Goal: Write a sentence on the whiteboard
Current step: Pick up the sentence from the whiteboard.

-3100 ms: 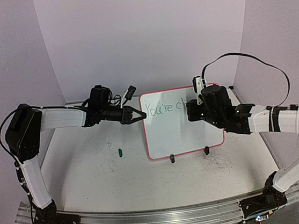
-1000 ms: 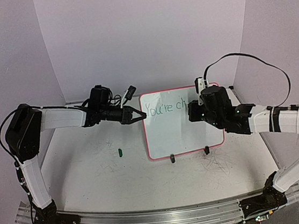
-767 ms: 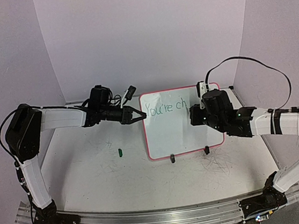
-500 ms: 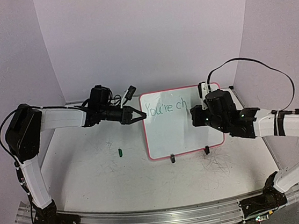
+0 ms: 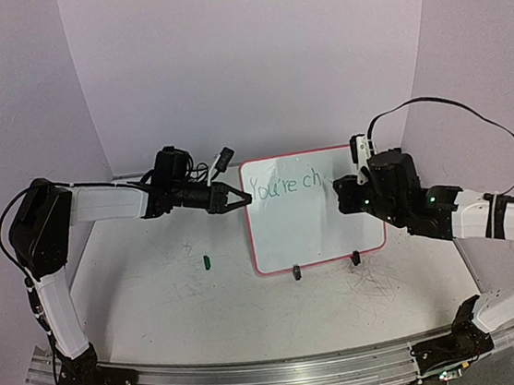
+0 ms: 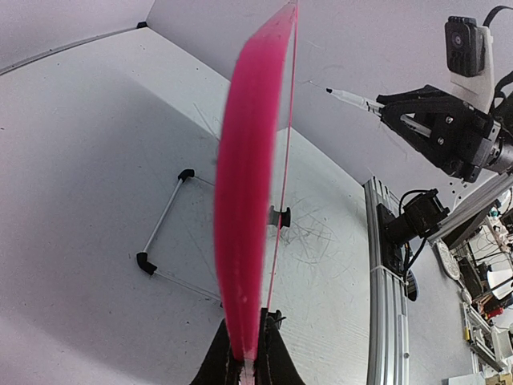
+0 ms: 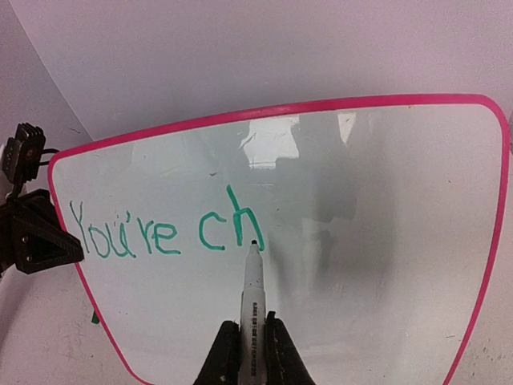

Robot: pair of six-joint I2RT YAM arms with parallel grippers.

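The whiteboard (image 5: 303,234), pink-framed, stands upright at the middle of the table. My left gripper (image 5: 236,200) is shut on its left edge, and in the left wrist view the pink edge (image 6: 248,208) runs up from between the jaws (image 6: 250,361). The sentence (image 5: 284,187) reads "You're ch" in green (image 7: 160,233) along the board's top. My right gripper (image 5: 341,196) is shut on a white marker (image 7: 252,289), with the gripper (image 7: 252,346) low in the right wrist view. The marker's tip is held off the board, in front of the "h". The marker (image 6: 353,99) also shows from the side.
A small green cap (image 5: 206,262) lies on the tabletop left of the board. Two black feet (image 5: 296,273) hold the board up, with a wire stand (image 6: 164,233) behind it. Grey scribbles (image 5: 374,281) mark the table at front right. Purple walls close in behind.
The stroke after "c" has grown into a full "h". My right arm has drawn back to the right with the marker. The left arm and the board have not moved.
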